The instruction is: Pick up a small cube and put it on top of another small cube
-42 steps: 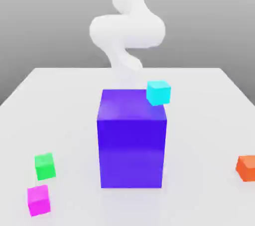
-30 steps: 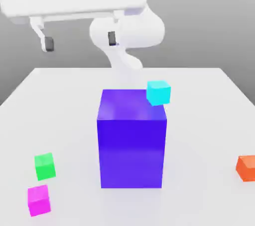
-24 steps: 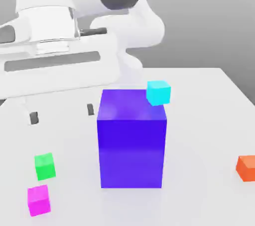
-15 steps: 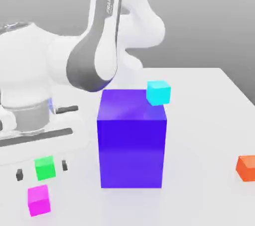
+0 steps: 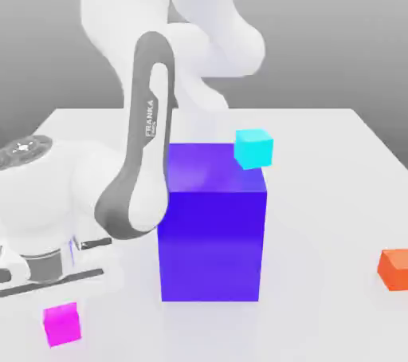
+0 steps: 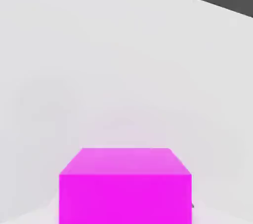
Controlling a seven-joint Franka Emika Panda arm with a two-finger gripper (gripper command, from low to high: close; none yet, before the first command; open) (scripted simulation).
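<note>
My gripper (image 5: 49, 279) hangs low over the table at the exterior view's left, just above and behind a small magenta cube (image 5: 61, 324). The broad white hand covers the spot directly behind that cube. The hand view has the same magenta cube (image 6: 124, 186) close up, resting on the white table. A small cyan cube (image 5: 253, 149) shows at the far right upper corner of the big blue block (image 5: 211, 233). At the exterior view's right edge rests a small orange cube (image 5: 394, 268).
The tall blue block stands in the middle of the white table (image 5: 319, 193), right beside my arm's lower link (image 5: 143, 161). Open table surface lies between the block and the orange cube.
The arm has swung down from above to the table's left side. Its hand now covers the small green cube that showed behind the magenta one.
</note>
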